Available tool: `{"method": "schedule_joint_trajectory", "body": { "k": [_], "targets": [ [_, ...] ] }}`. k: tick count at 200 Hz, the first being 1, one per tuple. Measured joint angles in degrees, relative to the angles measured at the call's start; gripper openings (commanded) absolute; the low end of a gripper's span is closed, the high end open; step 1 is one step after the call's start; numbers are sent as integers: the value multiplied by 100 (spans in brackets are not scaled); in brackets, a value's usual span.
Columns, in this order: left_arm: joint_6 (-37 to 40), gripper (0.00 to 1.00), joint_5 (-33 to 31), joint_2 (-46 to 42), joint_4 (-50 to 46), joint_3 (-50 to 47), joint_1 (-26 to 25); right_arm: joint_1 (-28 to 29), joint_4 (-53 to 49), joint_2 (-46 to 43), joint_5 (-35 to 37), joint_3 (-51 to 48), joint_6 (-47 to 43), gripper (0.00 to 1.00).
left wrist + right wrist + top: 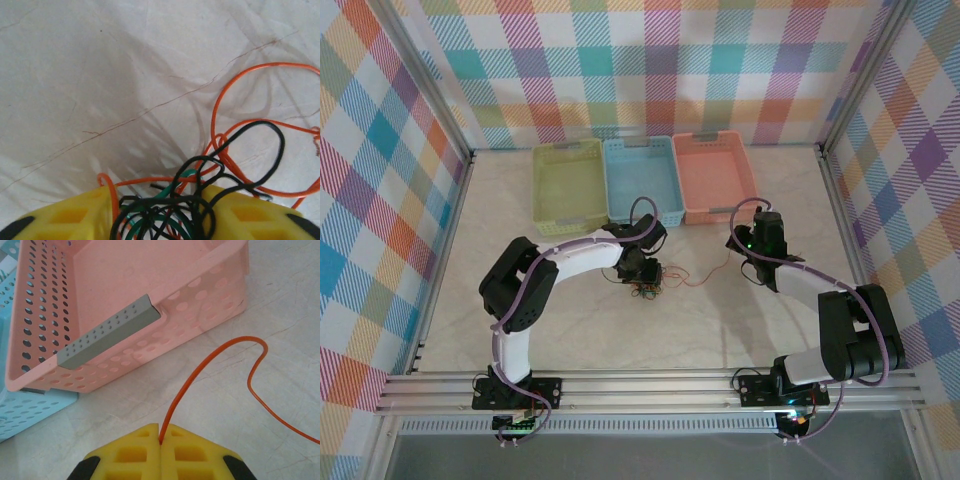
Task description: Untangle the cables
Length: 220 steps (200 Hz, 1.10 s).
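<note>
A tangle of thin black, green and orange cables (165, 210) fills the gap between the yellow fingers (75, 215) of my left gripper (159, 194), which is closing on the bundle. Orange and black loops (250, 145) spill out onto the table beyond it. From above, the tangle (645, 291) lies just under the left gripper (642, 272). One orange cable (705, 282) runs right from it to my right gripper (738, 243). In the right wrist view that gripper (160, 429) is shut on the orange cable (200, 371), which arcs up and off to the right.
Three baskets stand in a row at the back: yellow-green (570, 185), blue (642, 178) and pink (712, 172). The pink basket (125, 315) is close ahead of the right gripper, the blue one (25, 410) to its left. The table is pale marble (580, 330).
</note>
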Motion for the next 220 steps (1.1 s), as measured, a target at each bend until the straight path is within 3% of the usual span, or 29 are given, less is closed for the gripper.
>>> {"method": "schedule_joint_trajectory", "body": {
  "k": [13, 58, 133, 190, 204, 220],
  "targets": [
    [-4, 29, -144, -15, -79, -2, 0, 0, -4, 0, 57, -4, 0, 0],
    [22, 28, -721, -769, -339, -605, 175, 0, -260, -87, 588, -17, 2, 0],
    [-70, 29, -1510, -3386, -531, -2245, 1742, 4, -807, -778, 2013, -289, 275, 0],
    [-245, 27, -1694, -4065, -479, -2682, 2339, -13, -1051, -892, 2614, -358, 601, 0],
    [-238, 35, -1436, -4181, -308, -2800, 2385, -13, -1040, -890, 2601, -365, 643, 0],
    [-149, 58, -844, -4282, 11, -2946, 2345, -13, -1025, -890, 2529, -376, 662, 0]
  ]
}}
